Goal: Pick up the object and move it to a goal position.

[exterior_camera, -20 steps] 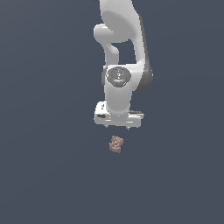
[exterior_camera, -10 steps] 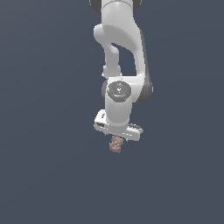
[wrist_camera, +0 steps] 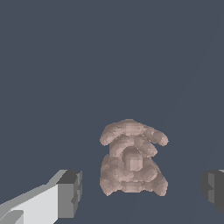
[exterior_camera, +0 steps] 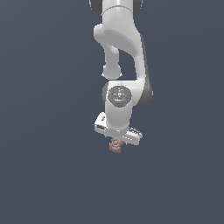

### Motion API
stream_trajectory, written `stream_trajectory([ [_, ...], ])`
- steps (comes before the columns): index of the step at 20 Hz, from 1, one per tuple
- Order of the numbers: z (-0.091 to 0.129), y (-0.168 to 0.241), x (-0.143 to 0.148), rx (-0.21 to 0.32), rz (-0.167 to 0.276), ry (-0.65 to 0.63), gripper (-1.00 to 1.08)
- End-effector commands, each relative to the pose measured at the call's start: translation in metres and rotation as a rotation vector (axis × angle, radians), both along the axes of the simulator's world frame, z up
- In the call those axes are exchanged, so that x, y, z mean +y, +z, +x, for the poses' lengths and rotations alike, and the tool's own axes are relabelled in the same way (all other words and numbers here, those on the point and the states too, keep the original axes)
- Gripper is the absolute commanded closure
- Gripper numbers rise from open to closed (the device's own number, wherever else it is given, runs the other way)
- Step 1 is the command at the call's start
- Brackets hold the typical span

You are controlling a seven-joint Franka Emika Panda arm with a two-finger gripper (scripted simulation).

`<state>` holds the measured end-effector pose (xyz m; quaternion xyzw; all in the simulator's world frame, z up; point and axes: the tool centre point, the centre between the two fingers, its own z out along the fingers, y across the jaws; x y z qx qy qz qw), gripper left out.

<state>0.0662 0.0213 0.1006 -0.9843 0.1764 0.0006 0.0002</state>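
Under the tool (exterior_camera: pixel 116 142): lumpy pink-brown object (wrist_camera: pixel 131 159).
Fingers (wrist_camera: pixel 70 194) are standing apart, bracketing it without touching, apparently lining up for the pickup.

Showed a brownish-pink lump (wrist_camera: pixel 131 164), mottled with paler and darker patches over its knobs. Rested on a flat dark slate-blue ground (wrist_camera: pixel 65 65), without pattern. Wore white on the arm (exterior_camera: pixel 120 52), with dark grey fingertips (wrist_camera: pixel 70 192) and a dark round joint cap marked with small coloured dots.
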Motion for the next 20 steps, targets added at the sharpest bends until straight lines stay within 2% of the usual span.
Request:
stream_trajectory([
  [1,0.000,-0.001,0.000,0.000,0.000,0.000,-0.92],
  [11,-0.001,-0.045,0.000,-0.001,0.000,-0.004,-0.92],
  [17,0.001,-0.050,0.000,-0.001,-0.001,-0.004,-0.92],
  [18,0.001,-0.050,0.000,-0.001,-0.001,-0.004,1.08],
  [20,0.001,-0.050,0.000,-0.001,-0.001,-0.004,1.08],
])
